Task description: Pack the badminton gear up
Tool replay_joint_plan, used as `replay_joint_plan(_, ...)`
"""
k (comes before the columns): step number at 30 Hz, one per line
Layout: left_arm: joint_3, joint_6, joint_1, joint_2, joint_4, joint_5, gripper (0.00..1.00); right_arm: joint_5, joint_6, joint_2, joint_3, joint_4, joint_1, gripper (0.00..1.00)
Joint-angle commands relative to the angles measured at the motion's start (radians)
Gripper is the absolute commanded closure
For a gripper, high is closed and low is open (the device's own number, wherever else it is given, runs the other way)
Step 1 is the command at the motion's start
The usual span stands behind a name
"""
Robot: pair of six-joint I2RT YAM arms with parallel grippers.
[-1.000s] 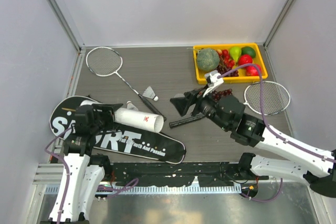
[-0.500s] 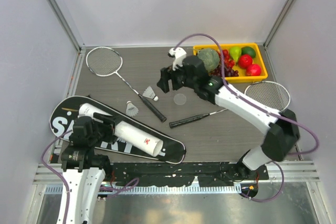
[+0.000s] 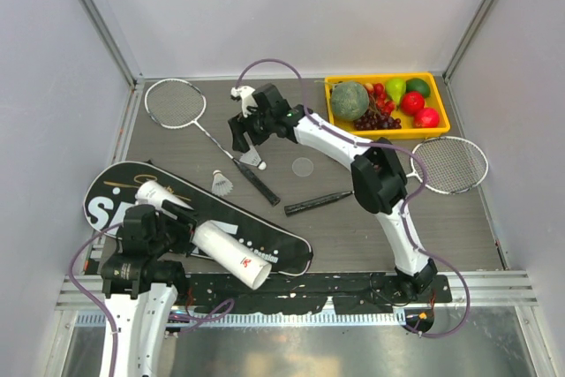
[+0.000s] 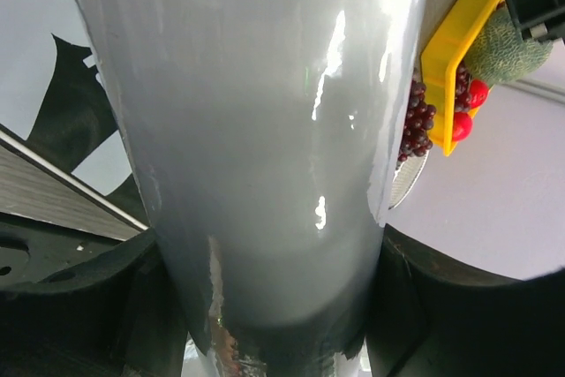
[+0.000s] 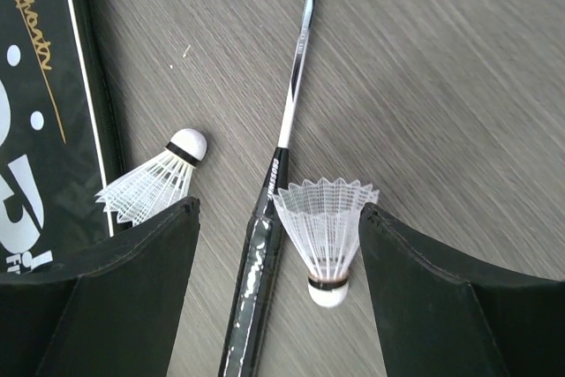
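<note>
My left gripper [image 3: 174, 221] is shut on the long white tube [image 3: 222, 250], which lies slanted over the black "SPORT" bag [image 3: 282, 253]. The tube fills the left wrist view [image 4: 265, 130] between my gripper's [image 4: 265, 306] fingers. My right gripper [image 3: 248, 139] is open, low over one white shuttlecock [image 3: 254, 158]. In the right wrist view this shuttlecock [image 5: 327, 231] lies between the open jaws of my gripper [image 5: 278, 209], beside a racket's black handle [image 5: 259, 262]. The second shuttlecock [image 3: 221, 184] lies next to the bag and also shows in the right wrist view [image 5: 154, 183]. One racket's head [image 3: 175, 103] is far left, the other's [image 3: 448, 165] right.
A yellow tray [image 3: 386, 131] of fruit with dark grapes [image 3: 371, 118] stands at the back right. A small round clear disc [image 3: 303, 166] lies mid-table. The second racket's handle [image 3: 318, 202] points toward the centre. Walls close the table on three sides.
My right arm has swung from the table's middle a little to the left and come down over the shuttlecock. My left gripper has drawn the tube nearer.
</note>
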Motion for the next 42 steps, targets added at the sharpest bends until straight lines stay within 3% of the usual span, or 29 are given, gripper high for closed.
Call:
replay_joint_plan(1, 0.018, 0.068, 0.001, 0.007, 0.029, 0.044, 0.89, -0.137, -0.019, 0.045, 0.120, 0.015, 0.000, 0.23)
replay_joint_plan(10, 0.050, 0.082, 0.000, 0.021, 0.026, 0.033, 0.91, -0.219, 0.030, 0.171, 0.198, 0.047, 0.000, 0.24)
replay_joint_plan(21, 0.079, 0.076, 0.000, 0.047, 0.026, 0.020, 0.92, -0.191, -0.109, 0.134, 0.151, -0.057, -0.026, 0.26)
replay_joint_plan(30, 0.099, 0.074, 0.000, 0.061, 0.028, -0.010, 0.92, -0.185, -0.243, 0.021, 0.004, -0.132, -0.076, 0.41)
replay_joint_plan(36, 0.093, 0.061, 0.000, 0.069, 0.064, -0.029, 0.93, -0.188, -0.269, -0.076, -0.121, -0.134, -0.113, 0.45)
replay_joint_plan(42, 0.070, 0.038, 0.001, 0.075, 0.113, -0.071, 0.93, -0.208, -0.267, -0.144, -0.223, -0.094, -0.122, 0.63)
